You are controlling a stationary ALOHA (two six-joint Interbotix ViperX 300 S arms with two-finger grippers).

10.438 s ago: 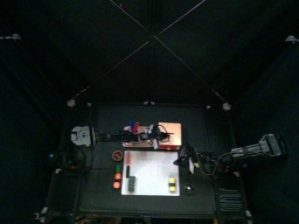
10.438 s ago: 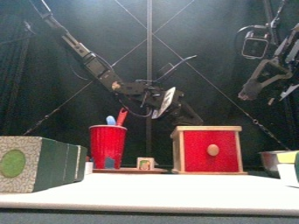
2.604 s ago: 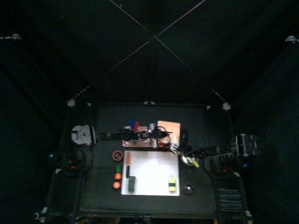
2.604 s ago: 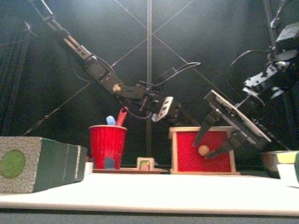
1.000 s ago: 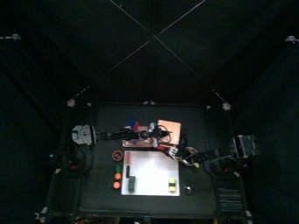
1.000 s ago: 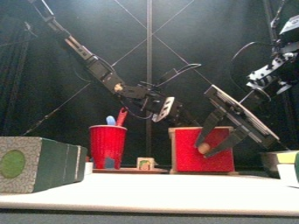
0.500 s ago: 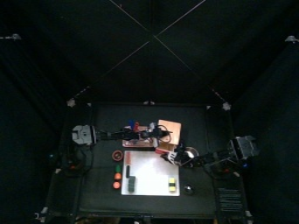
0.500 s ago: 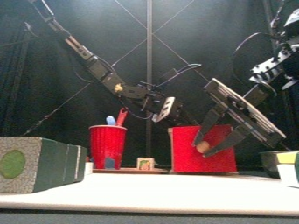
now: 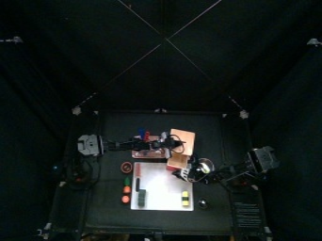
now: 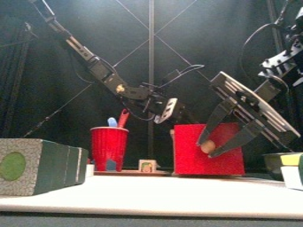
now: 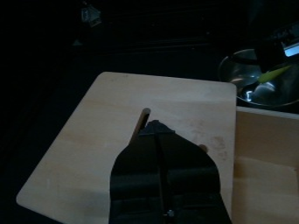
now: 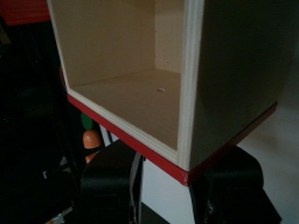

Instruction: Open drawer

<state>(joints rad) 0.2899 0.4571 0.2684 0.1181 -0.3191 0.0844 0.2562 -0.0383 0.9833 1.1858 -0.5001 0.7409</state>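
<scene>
The right gripper [image 10: 225, 142] has its jaws about half open, set in front of the drawer's [image 10: 187, 152] red front, with the small knob [image 10: 207, 148] between them. From the wrist view they seem to be just standing at that front panel rather than clamped on it. The drawer is well out: the wrist camera looks straight into its bare wooden inside, and from above it sits out in front of the cabinet [image 9: 184, 136], over the near edge of the white sheet [image 9: 161, 193].

The left gripper [image 11: 145, 128] has its jaws closed together, holding nothing. Its tip is down over the cabinet's flat top; I judge it is steadying the box, though I can't tell if it actually presses. A red cup [image 10: 109, 146] stands just beside the cabinet, on the left arm's side.

I'd call this the pull itself, most of the way done. What's left, I think, is a short straight draw towards the table's front, kept level so the drawer doesn't bind or drop out, and then letting go.
</scene>
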